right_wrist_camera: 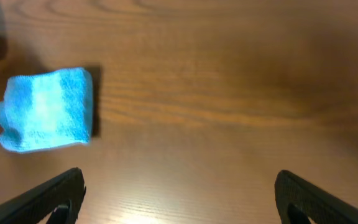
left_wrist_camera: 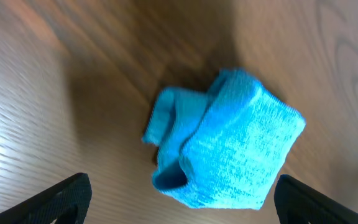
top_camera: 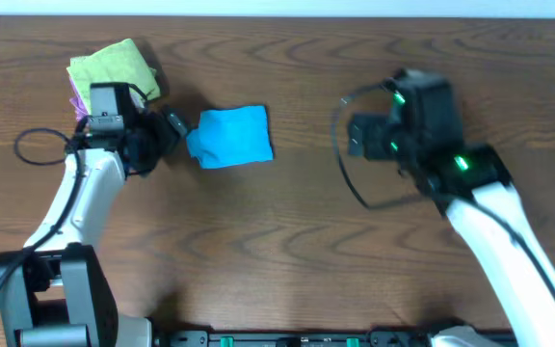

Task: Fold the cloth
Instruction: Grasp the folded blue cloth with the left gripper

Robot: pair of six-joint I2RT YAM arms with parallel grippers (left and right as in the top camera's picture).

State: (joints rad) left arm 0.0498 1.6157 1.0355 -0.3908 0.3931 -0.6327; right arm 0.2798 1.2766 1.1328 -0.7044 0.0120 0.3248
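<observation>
The sky-blue cloth [top_camera: 230, 136] lies folded into a small thick bundle on the wooden table, left of centre. It also shows in the left wrist view [left_wrist_camera: 229, 146], with a rolled open end at its lower left, and in the right wrist view [right_wrist_camera: 45, 109] at the far left. My left gripper [top_camera: 171, 125] is open just left of the cloth; its fingers [left_wrist_camera: 182, 199] are still well above the table, not around the cloth. My right gripper [top_camera: 355, 135] is open and empty, well to the right of the cloth; its fingers [right_wrist_camera: 179, 199] hang over bare table.
A light green cloth [top_camera: 114, 69] lies on a purple cloth [top_camera: 76, 98] at the back left, behind the left arm. A black cable loops in the air beside the left arm [top_camera: 37, 146]; another [top_camera: 350, 178] hangs by the right arm.
</observation>
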